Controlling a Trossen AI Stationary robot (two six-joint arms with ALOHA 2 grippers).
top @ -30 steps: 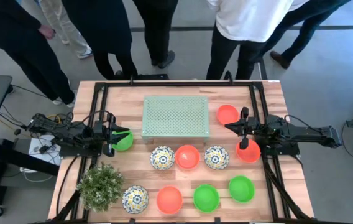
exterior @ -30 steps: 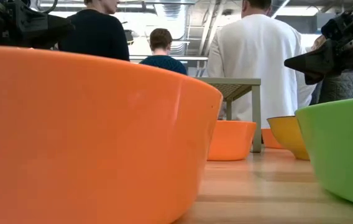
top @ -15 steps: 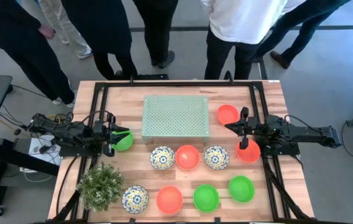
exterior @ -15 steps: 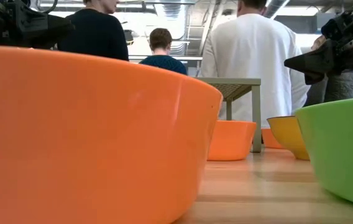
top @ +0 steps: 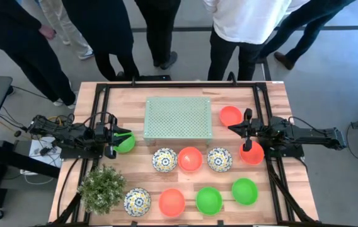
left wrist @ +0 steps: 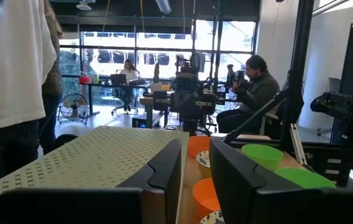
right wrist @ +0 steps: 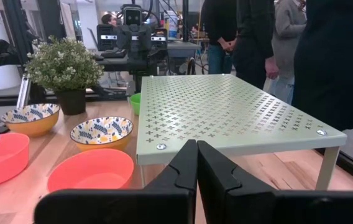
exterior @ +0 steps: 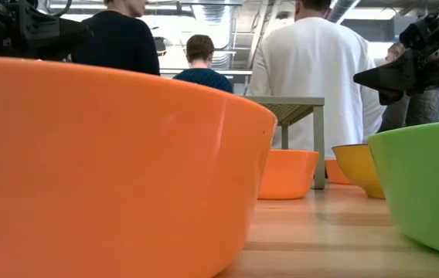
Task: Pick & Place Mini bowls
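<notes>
The left gripper [top: 117,141] is being held, fingers parted, over a green bowl [top: 126,142] beside the mat [top: 178,118]; contact cannot be judged. The right gripper [top: 247,132] is being kept closed between two orange bowls [top: 252,153]. Fingers should be lowered squarely astride the rim.

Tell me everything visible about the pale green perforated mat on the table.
The perforated mat is a pale green rectangular plate, apparently painted metal, pierced with rows of small cross-shaped holes. Screws fix its corners to short legs, so it stands level like a low platform above the wooden table. It sits at the far middle; nothing lies on it.
</notes>
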